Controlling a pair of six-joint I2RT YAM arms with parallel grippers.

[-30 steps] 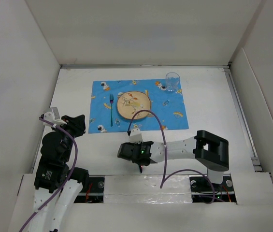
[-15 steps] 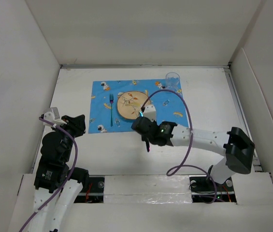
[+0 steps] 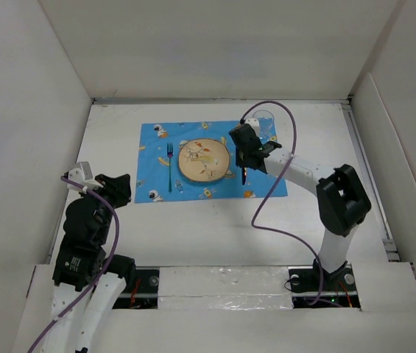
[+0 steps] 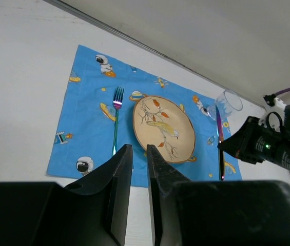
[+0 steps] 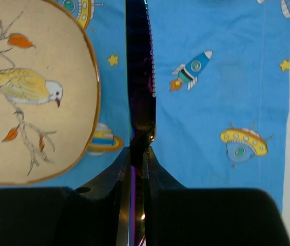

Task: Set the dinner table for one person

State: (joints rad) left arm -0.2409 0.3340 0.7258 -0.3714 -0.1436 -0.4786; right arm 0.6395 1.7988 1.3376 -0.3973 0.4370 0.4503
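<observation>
On the white dinner table (image 3: 193, 228) lies a blue cartoon-print placemat (image 3: 263, 180) with a bird-painted plate (image 3: 203, 161), a fork (image 3: 169, 165) to the plate's left and a clear glass (image 3: 263, 121) at the mat's far right corner. My right gripper (image 3: 243, 162) is shut on a dark iridescent knife (image 5: 140, 77) by its handle. The blade runs along the plate's right edge (image 5: 96, 87) over the mat (image 5: 221, 77). Whether it touches the cloth I cannot tell. My left gripper (image 4: 138, 148) hovers near the table's left side, its jaws almost together with nothing between them.
White walls (image 3: 38, 132) enclose the table on the left, back and right. The right arm's elbow (image 3: 344, 198) stands over the table's right side, with a purple cable (image 3: 270, 213) looping down from it. The left arm (image 3: 82, 235) stays at the near left.
My right arm has swung from the near middle of the table out over the placemat, carrying the knife to the plate's right side. The left arm has barely moved.
</observation>
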